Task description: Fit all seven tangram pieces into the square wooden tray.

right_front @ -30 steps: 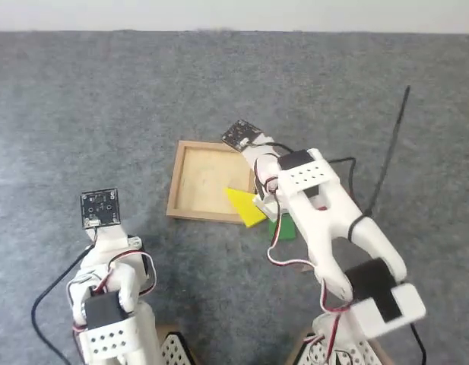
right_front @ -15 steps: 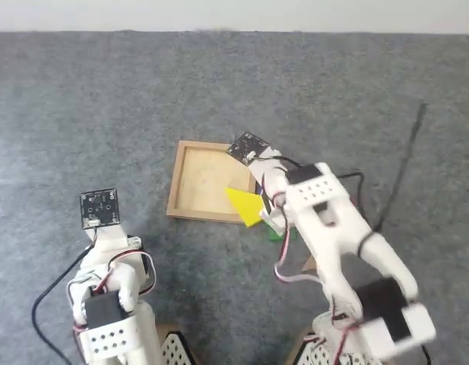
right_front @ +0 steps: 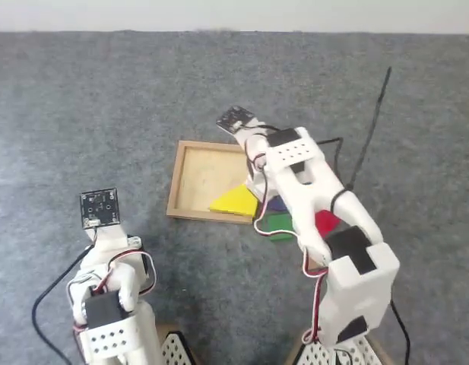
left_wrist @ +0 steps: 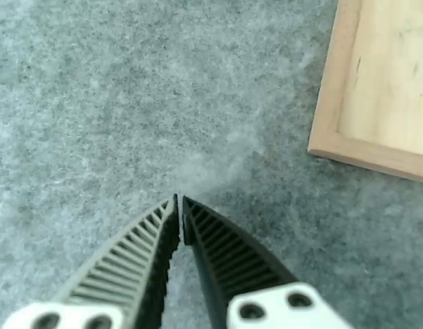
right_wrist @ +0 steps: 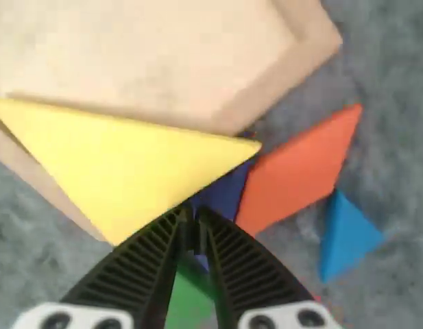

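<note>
Two hands, both closed: left hand (left_wrist: 178, 200) shut tight, low over the grey tabletop (right_front: 105, 99), near a corner of the wooden tray (right_front: 175, 179); right hand (right_wrist: 194, 211) with fingers pressed together at the edge of the yellow triangle (right_front: 236, 201), lying across the tray's near right rim, partly inside. Outside, just beside that rim: purple piece (right_front: 277, 204), green piece (right_front: 280, 226), red piece (right_front: 326, 223), orange piece (right_wrist: 297, 171), blue triangle (right_wrist: 347, 236)

No text or label can be read.
</note>
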You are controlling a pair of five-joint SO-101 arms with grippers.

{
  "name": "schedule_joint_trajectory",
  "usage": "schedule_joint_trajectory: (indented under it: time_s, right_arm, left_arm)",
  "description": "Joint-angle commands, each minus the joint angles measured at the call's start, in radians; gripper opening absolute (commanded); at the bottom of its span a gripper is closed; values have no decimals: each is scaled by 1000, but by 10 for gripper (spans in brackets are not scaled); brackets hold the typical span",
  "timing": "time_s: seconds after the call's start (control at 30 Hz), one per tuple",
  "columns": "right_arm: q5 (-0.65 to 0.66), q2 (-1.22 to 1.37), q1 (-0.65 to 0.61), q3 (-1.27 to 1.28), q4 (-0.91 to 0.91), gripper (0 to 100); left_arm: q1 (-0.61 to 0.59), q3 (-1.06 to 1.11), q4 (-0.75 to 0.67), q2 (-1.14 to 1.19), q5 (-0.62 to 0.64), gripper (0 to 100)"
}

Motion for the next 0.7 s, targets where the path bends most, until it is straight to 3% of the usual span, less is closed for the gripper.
schedule_joint_trajectory:
  time_s: [0.0, 0.33, 0.5, 0.67]
  right_arm:
    - [-20, -2, -36, -91, 7, 8]
    - [-21, 251, -82, -454, 18, 8]
    - [-21, 240, -84, -614, 274, 8]
    - [-23, 156, -91, -557, 364, 8]
  left_arm:
    - [-3, -12, 12, -17, -8, 13]
    - [-5, -12, 12, -17, -8, 13]
    - [-5, -12, 12, -17, -8, 13]
    - [-5, -12, 12, -17, -8, 13]
